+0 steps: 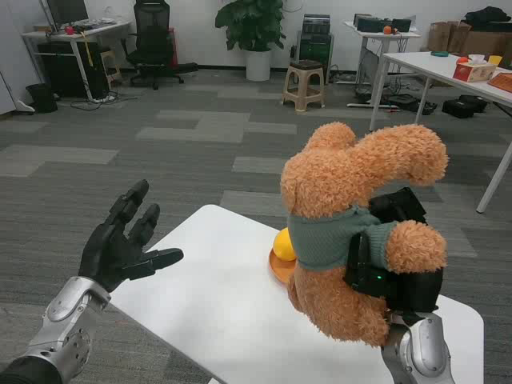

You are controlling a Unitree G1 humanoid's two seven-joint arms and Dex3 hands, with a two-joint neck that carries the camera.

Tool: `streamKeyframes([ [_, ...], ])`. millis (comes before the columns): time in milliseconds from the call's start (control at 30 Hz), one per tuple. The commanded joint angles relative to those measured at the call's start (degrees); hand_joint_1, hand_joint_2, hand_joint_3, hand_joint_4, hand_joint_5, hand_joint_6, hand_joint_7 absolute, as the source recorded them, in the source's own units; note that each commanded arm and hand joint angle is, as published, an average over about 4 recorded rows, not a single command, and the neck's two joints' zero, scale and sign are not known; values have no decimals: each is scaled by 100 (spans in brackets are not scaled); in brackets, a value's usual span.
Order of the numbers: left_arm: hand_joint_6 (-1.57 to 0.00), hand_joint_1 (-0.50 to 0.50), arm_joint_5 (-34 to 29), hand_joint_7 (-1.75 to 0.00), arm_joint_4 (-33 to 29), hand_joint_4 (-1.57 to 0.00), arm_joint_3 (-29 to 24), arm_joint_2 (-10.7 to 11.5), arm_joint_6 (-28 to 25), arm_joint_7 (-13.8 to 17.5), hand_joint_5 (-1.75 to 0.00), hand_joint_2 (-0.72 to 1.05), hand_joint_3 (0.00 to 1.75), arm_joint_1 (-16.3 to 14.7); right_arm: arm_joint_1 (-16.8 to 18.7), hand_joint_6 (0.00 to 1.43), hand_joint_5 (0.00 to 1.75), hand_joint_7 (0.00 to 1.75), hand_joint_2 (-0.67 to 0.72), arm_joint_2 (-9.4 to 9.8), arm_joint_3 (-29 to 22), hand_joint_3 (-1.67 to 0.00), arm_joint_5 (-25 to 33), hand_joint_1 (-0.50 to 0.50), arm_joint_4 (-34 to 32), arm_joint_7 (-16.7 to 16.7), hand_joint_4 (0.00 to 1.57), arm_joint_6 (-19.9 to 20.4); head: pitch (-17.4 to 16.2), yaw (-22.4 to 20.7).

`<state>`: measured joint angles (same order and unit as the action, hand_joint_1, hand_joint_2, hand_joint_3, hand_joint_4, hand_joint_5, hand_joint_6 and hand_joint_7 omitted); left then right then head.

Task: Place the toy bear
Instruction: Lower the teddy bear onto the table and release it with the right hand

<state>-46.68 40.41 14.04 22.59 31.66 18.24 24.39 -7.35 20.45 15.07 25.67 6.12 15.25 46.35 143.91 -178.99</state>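
**Brown bear held up over the white surface**

White surface (216,312) fills the lower middle of the head view, set on grey carpet (184,128) in a large room. Above its right part hangs the toy bear (352,232), brown and fuzzy, in a grey-green sweater, tilted and turned away so that its back and one raised arm show. It is lifted clear of the surface, just right of the dish. The right hand (392,264) grips it round the middle from the right side, black fingers (356,260) pressed into the sweater and the plush. The left hand (124,244) is raised at the left edge of the surface, well apart from the bear, holding nothing, its fingers spread and pointing up and forward. Beside the bear's lower body, on the surface, sits an orange dish (278,268) with a yellow ball (283,244) in it, both partly hidden behind the bear. Farther back stand a beige stool (304,84) and a potted plant (254,32).
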Motion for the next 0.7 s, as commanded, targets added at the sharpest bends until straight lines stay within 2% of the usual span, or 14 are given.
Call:
streamKeyframes([
  [33,0,43,28,-14,-142,0,-86,-35,86,4,0,52,6,-31,-197,126,165,140,-60,64,93,-159,40,-46,-15,13,120,94,-216,132],
  [133,0,43,28,-14,-148,0,-86,-35,86,4,0,52,7,-31,-197,126,165,140,-60,64,97,-159,34,-46,-15,13,120,94,-122,82],
  [300,0,43,28,-17,-148,0,-86,-35,86,4,0,52,9,-33,-197,126,165,140,-60,64,93,-159,37,-46,-15,13,120,94,-115,84],
  [600,0,43,28,-14,-148,0,-86,-35,86,4,0,52,9,-31,-197,126,165,140,-60,68,93,-159,34,-46,-15,4,118,94,-149,118],
  [700,0,43,28,-14,-152,0,-86,-35,86,4,0,52,9,-35,-188,124,165,140,-60,158,128,-159,30,-46,23,-227,115,74,-159,122],
])
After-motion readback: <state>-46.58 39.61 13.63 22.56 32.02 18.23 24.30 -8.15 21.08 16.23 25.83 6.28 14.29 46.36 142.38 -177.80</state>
